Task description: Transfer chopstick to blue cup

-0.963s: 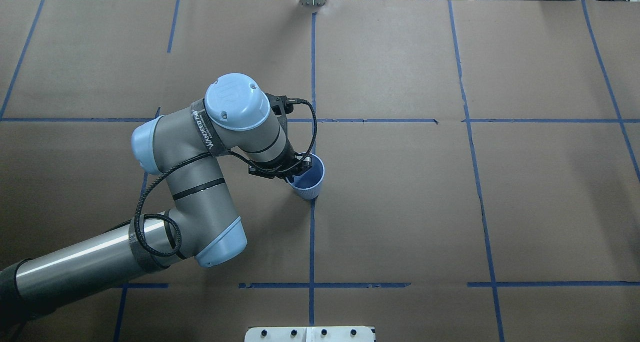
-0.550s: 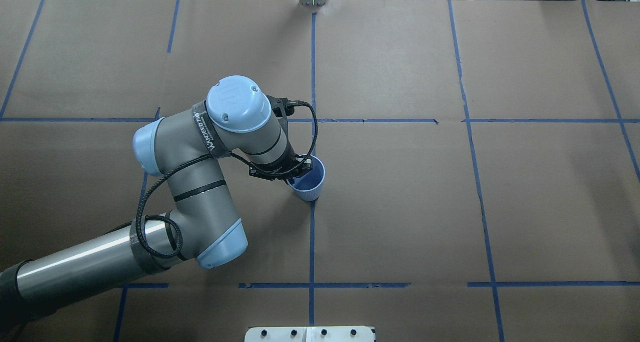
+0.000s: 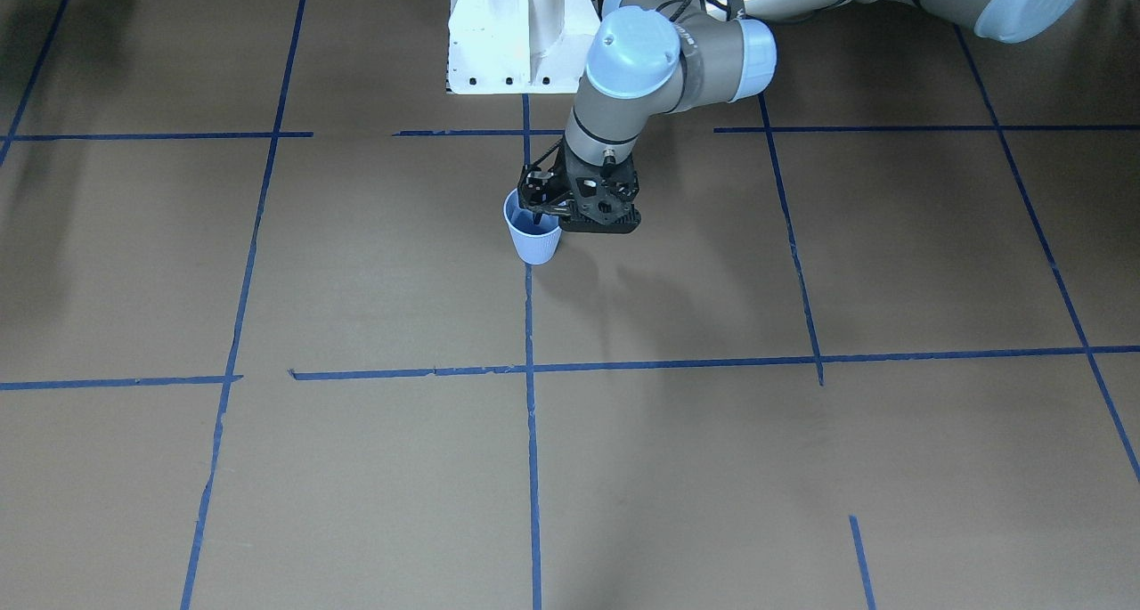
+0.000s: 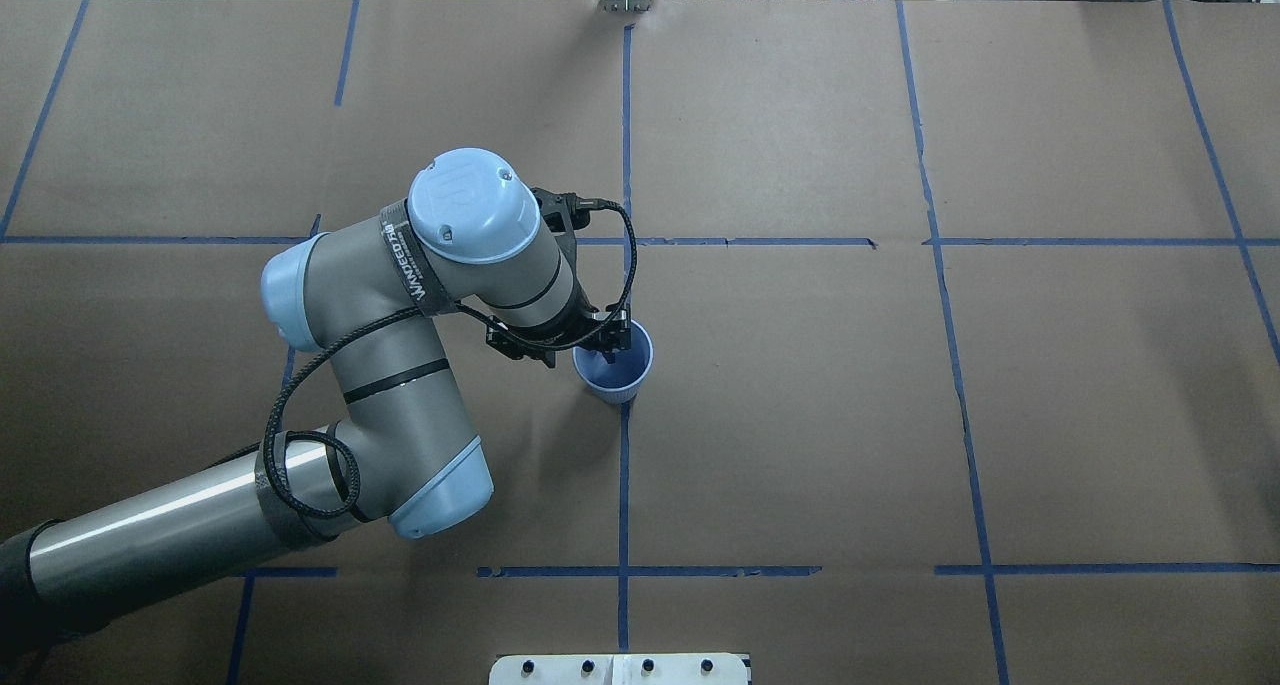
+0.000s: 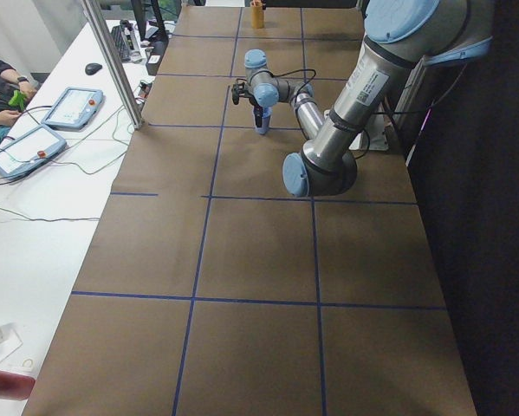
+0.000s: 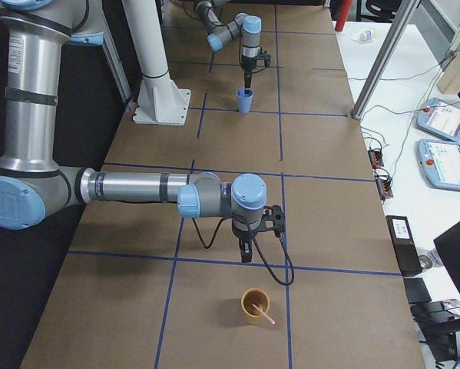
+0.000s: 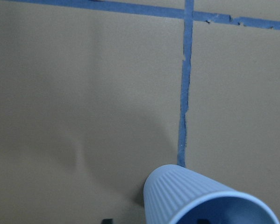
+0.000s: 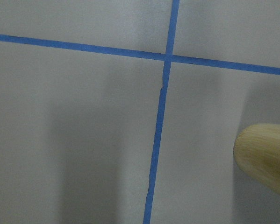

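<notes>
Left pincer (image 3: 540,209) is seen released, spread astride the wall of the blue cup (image 4: 612,365), which is stood on the tabletop (image 4: 800,415). The pink chopstick (image 6: 262,314) is seen leaning in a tan cup (image 6: 253,305) well apart from the blue cup, with the right pincer (image 6: 246,252) hung near it; whether that one is clenched cannot be told.

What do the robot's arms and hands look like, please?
Both the left arm and right arm are grey and silver tubes with pale blue rounded joint caps. A black cable loops along the left arm, whose wrist carries a band with white lettering. The left hand and right hand are black.
</notes>
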